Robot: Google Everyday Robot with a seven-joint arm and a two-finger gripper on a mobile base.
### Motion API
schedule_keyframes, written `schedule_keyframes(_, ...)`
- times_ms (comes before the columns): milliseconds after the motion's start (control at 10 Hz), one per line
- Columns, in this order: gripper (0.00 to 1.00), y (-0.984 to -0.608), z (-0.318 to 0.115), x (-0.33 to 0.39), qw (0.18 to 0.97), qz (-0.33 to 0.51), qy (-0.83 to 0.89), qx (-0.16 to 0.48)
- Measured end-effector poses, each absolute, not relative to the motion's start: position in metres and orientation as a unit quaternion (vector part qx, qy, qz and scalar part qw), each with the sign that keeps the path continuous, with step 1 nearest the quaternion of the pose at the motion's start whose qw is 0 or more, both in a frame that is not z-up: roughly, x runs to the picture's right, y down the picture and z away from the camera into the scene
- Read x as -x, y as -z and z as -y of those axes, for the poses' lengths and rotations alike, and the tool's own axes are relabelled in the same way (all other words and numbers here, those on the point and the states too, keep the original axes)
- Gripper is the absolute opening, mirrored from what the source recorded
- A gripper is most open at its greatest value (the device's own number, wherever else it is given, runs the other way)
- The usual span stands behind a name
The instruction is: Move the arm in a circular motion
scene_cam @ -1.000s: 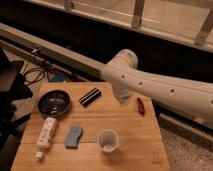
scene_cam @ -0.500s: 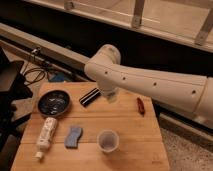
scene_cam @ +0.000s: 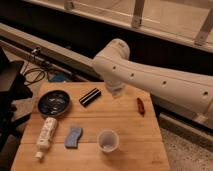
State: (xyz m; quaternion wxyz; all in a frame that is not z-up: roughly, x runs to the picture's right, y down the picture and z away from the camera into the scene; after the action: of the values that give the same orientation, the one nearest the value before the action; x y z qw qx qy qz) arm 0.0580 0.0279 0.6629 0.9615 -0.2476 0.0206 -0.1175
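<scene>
Above the back edge of the wooden table (scene_cam: 130, 125), the gripper (scene_cam: 116, 90) hangs between a black bar (scene_cam: 90, 96) and a small red tool (scene_cam: 140, 106); whether it is clenched or released cannot be told. The arm (scene_cam: 150, 77) reaches in from the right, elbow raised. Circle probably mid-sweep; nothing shows how much is left. Tabletop holds a dark bowl (scene_cam: 53, 102), blue sponge (scene_cam: 73, 137), clear cup (scene_cam: 107, 141) and white tube (scene_cam: 46, 134). Metal railing (scene_cam: 137, 15) behind.
</scene>
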Motion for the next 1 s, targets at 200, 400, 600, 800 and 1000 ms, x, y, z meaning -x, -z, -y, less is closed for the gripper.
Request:
schedule_keyframes(200, 0.0, -0.655, -0.026, -0.086, 0.964, -0.025, 0.104, 0.244)
schedule_keyframes(400, 0.0, -0.656, -0.021, -0.111, 0.966, -0.027, 0.097, 0.24)
schedule_keyframes(600, 0.0, -0.647, -0.021, -0.113, 0.968, -0.021, 0.09, 0.235)
schedule_keyframes(800, 0.0, -0.631, -0.031, -0.117, 0.97, -0.021, 0.088, 0.224)
schedule_keyframes(1000, 0.0, -0.631, -0.029, -0.11, 0.972, -0.021, 0.093, 0.215)
